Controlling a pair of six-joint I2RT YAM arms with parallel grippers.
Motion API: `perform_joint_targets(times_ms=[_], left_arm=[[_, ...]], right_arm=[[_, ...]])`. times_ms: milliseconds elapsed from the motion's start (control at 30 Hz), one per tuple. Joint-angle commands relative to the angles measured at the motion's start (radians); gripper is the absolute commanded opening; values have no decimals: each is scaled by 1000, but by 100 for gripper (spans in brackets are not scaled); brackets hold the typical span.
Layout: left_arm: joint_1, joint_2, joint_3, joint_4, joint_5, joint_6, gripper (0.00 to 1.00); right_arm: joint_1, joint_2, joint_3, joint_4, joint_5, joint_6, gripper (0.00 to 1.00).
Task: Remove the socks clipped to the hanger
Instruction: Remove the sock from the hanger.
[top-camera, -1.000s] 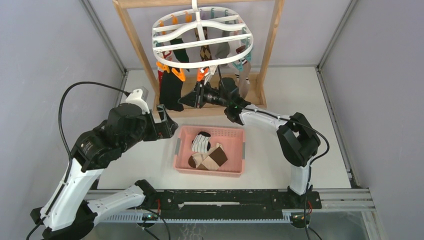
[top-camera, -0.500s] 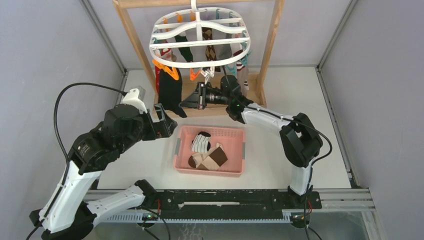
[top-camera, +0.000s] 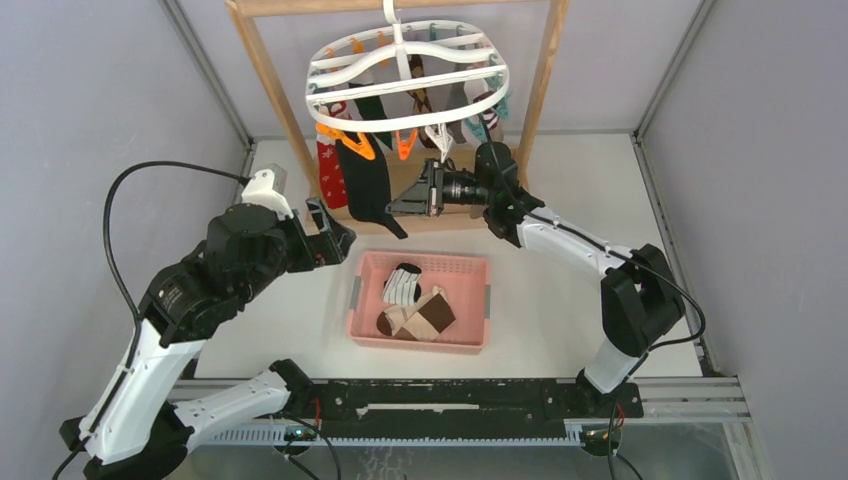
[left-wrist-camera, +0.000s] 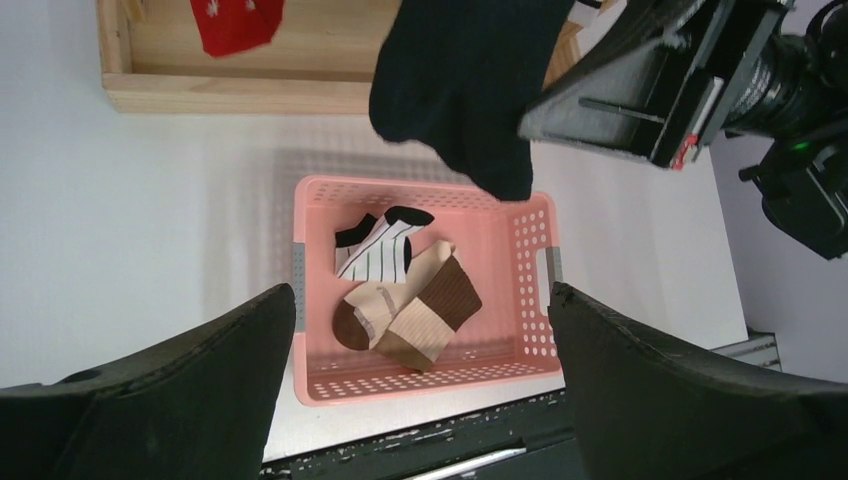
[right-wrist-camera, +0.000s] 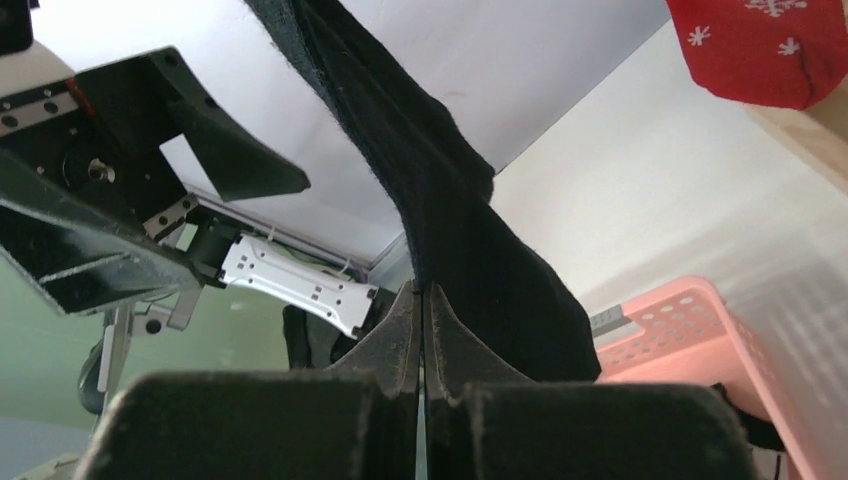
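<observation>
The white oval hanger (top-camera: 405, 75) hangs from the wooden frame with several socks on its coloured clips. A black sock (top-camera: 365, 185) and a red patterned sock (top-camera: 330, 175) dangle at its front left. My right gripper (top-camera: 393, 209) reaches in from the right, shut on the lower part of the black sock (right-wrist-camera: 450, 220), whose edge runs into the closed fingertips of that gripper (right-wrist-camera: 421, 290). The left gripper (top-camera: 330, 240) hovers open, left of the basket, holding nothing. In the left wrist view the left gripper (left-wrist-camera: 420, 300) looks down past the black sock (left-wrist-camera: 460, 90) into the basket.
A pink basket (top-camera: 465, 265) in the middle of the table holds a white black-striped sock (top-camera: 403, 283) and beige-and-brown socks (top-camera: 420, 318). The wooden frame (top-camera: 265, 70) stands at the back on a flat wooden base (left-wrist-camera: 220, 90). Grey walls close in both sides.
The right gripper closed on the black sock and moved right and up, dragging the sock's lower part with it. The hanger swung and tilted. The left arm barely moved.
</observation>
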Motion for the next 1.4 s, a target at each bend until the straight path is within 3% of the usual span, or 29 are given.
perform_joint_targets(times_ms=[0, 467, 833, 1367], left_arm=[[7, 37, 37, 68, -39, 19, 100], [7, 191, 308, 172, -142, 71, 100], [7, 203, 298, 286, -202, 87, 97], [6, 244, 297, 319, -228, 47, 88]], right_arm=[[3, -72, -19, -36, -57, -6, 0], [65, -185, -20, -294, -21, -170, 0], [90, -213, -20, -326, 46, -187, 0], [120, -215, -19, -326, 81, -185, 0]])
